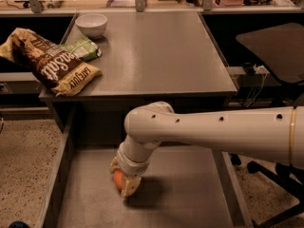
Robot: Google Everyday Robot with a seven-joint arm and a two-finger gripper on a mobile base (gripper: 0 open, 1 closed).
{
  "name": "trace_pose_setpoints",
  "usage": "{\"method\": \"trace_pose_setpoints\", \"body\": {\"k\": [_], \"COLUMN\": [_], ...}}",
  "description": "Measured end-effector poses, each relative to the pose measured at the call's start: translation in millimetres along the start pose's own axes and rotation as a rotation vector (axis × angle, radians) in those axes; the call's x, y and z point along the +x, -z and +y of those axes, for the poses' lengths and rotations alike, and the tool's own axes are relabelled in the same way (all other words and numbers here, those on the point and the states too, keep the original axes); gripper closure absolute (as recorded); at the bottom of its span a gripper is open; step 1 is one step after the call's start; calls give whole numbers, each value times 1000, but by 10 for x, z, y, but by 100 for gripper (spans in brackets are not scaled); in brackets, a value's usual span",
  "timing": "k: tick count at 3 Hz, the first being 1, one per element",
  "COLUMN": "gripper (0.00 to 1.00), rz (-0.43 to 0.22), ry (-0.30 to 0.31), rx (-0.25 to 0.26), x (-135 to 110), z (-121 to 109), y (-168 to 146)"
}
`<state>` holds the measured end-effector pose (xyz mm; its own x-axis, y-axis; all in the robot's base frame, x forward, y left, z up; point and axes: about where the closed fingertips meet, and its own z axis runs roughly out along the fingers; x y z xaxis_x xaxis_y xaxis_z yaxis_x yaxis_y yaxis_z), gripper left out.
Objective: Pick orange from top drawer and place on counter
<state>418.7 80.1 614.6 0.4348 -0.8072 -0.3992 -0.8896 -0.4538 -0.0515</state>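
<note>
The orange (117, 179) lies on the floor of the open top drawer (190, 198), in its left half. My gripper (121, 181) reaches down into the drawer from the right. Its two fingers sit on either side of the orange and are closed on it, one finger (129, 187) in front and one behind. Most of the orange is hidden by the fingers. It stays low, at the drawer floor. The counter (152, 51) is the grey metal tabletop just behind and above the drawer.
On the counter's left side lie a brown chip bag (52, 65), a green packet (83, 48) and a white bowl (91, 24). The drawer's low side walls (54, 184) flank the gripper. An office chair (275, 46) stands to the right.
</note>
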Motion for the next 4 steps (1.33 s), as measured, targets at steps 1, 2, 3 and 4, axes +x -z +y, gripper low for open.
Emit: {"method": "trace_pose_setpoints", "body": {"k": [1,2,3,4], "gripper": [100,100,100,100], "rz": [-48,-66,-20,4], "ry": [15,26,11,-42], "rx": [24,72,71,50], "x": [18,191,405,588], "z": [-8,-107,-320,-494], "y": [173,710,1364,1919]}}
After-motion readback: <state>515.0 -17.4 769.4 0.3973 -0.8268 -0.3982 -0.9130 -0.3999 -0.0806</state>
